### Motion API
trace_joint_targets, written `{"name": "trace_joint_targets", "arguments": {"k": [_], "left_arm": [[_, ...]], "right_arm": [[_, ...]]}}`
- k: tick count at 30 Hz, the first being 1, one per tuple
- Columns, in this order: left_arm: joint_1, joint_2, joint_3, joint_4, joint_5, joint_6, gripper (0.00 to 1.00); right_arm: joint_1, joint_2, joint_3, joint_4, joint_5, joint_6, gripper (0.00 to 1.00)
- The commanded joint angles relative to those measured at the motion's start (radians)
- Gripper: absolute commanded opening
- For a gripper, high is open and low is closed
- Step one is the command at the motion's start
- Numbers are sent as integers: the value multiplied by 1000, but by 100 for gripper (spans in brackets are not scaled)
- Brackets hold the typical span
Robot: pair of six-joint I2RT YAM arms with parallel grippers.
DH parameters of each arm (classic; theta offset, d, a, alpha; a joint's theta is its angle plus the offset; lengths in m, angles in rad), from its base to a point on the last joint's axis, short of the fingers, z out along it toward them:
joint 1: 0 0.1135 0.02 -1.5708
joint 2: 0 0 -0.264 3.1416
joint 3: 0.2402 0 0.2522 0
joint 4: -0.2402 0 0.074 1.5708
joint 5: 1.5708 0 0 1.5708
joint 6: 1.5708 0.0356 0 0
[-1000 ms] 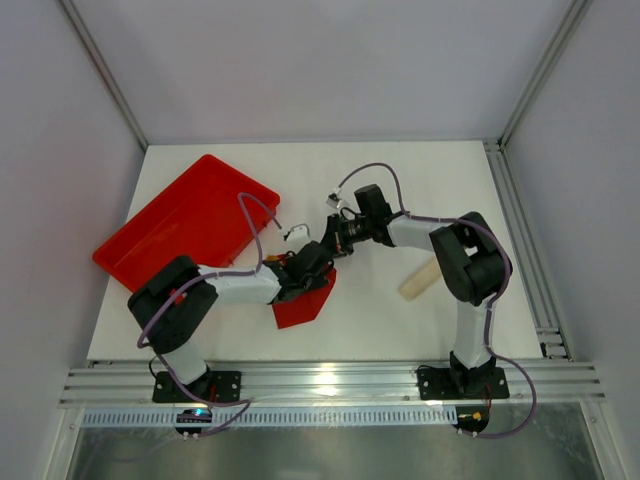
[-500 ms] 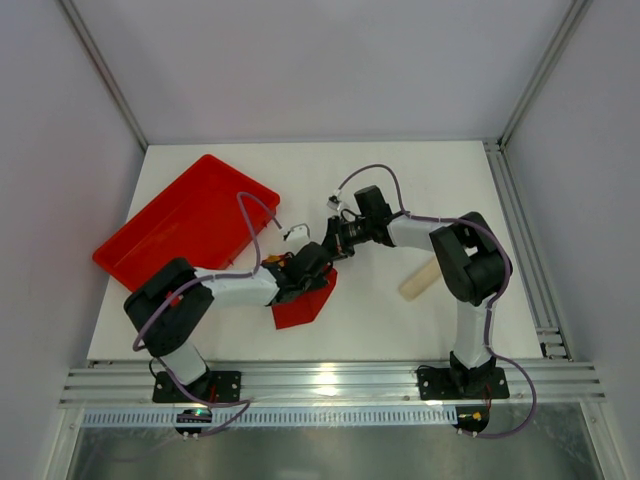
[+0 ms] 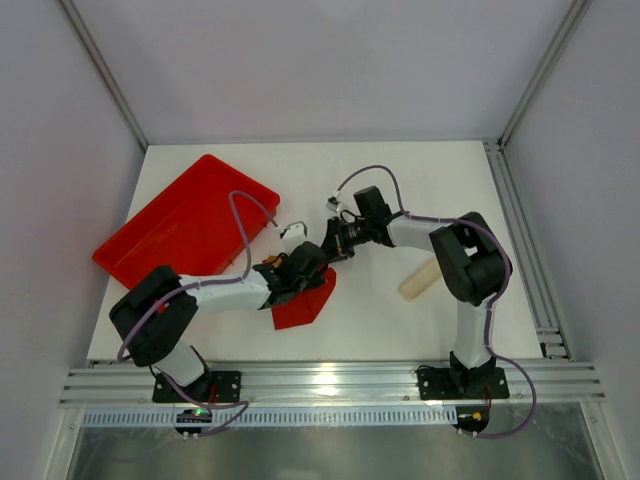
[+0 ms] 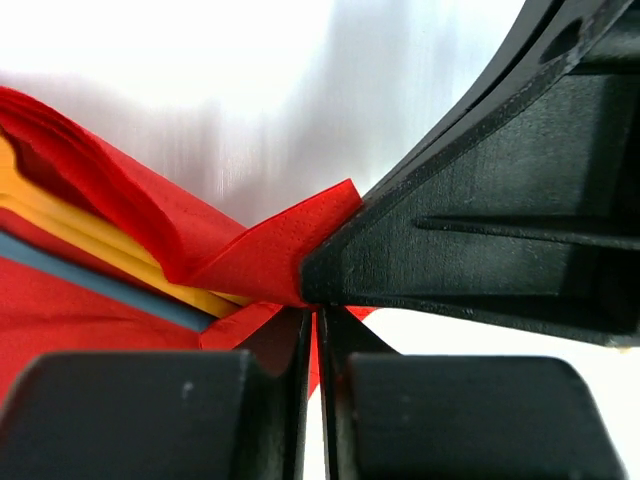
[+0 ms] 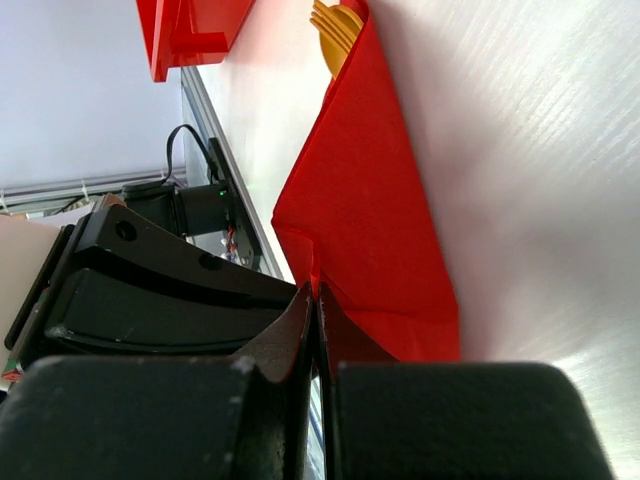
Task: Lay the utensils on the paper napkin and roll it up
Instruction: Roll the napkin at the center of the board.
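The paper napkin (image 4: pixel 265 262) is thin, matt red paper with a soft, faintly fibrous face. The utensils (image 5: pixel 338 30) look smooth, some yellow and one blue-grey, whether wood or plastic I cannot tell. The left gripper (image 4: pixel 316 330) and right gripper (image 5: pixel 317 305) are matt black plastic, finely grained. The tray (image 3: pixel 170 228) is rigid red plastic, and the tabletop (image 3: pixel 420 185) is white and smooth, with a streaky sheen.

Your left arm (image 3: pixel 225 290) folds back at the table's (image 3: pixel 420 180) near-left corner, forearm running right toward the middle. Right arm (image 3: pixel 440 235) has its elbow up near the right edge, forearm reaching left. Left gripper (image 3: pixel 322 264) and right gripper (image 3: pixel 334 250) meet tips together, both jaws pinched closed on the paper napkin (image 3: pixel 300 305).
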Motion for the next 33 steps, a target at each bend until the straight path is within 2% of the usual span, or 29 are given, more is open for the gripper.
{"name": "trace_joint_targets", "arguments": {"k": [1, 10, 19, 27, 28, 33], "left_arm": [[2, -84, -40, 52, -40, -8, 0], [2, -157, -129, 65, -23, -40, 0], [2, -99, -85, 35, -8, -46, 0], [2, -53, -57, 23, -5, -40, 11], [2, -50, -55, 25, -5, -40, 16], [2, -45, -57, 22, -3, -40, 25]], "right_arm": [[7, -46, 16, -28, -21, -17, 4], [7, -47, 13, -31, -21, -23, 4], [7, -58, 4, -2, -13, -5, 4], [7, -58, 17, -4, -15, -5, 4], [7, -58, 17, -4, -15, -5, 4], [7, -61, 19, -10, -10, -11, 4]]}}
